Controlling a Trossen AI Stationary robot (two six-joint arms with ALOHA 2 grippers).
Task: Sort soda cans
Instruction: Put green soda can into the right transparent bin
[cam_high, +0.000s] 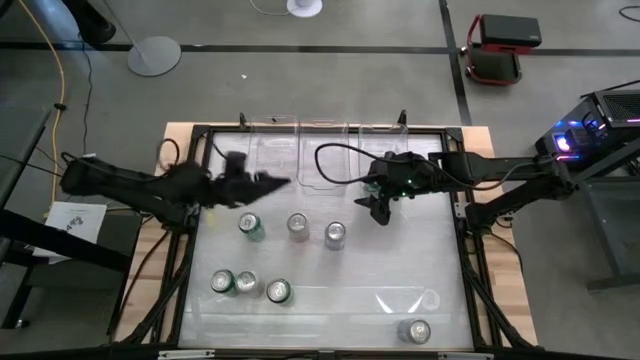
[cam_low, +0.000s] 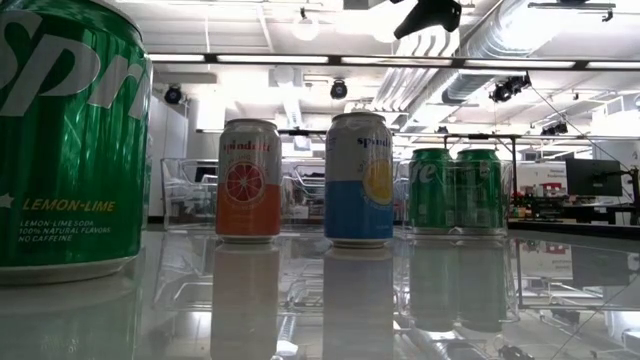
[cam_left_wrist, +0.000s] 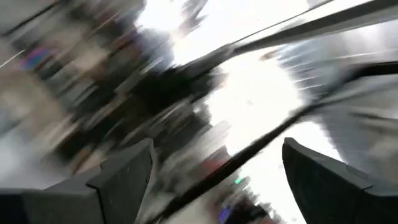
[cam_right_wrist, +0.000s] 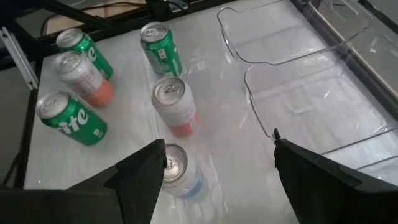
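Soda cans (cam_right_wrist: 169, 106) beyond right hand (cam_right_wrist: 217, 174)

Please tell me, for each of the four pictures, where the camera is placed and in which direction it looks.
High: above the table, looking straight down; both arms, left gripper, right gripper.
Low: at table height, looking level across at the cans; Sprite can nearest.
Left wrist: blurred; only its own open fingers show.
Right wrist: looks down on cans and clear bins.
Shared: the blue can.
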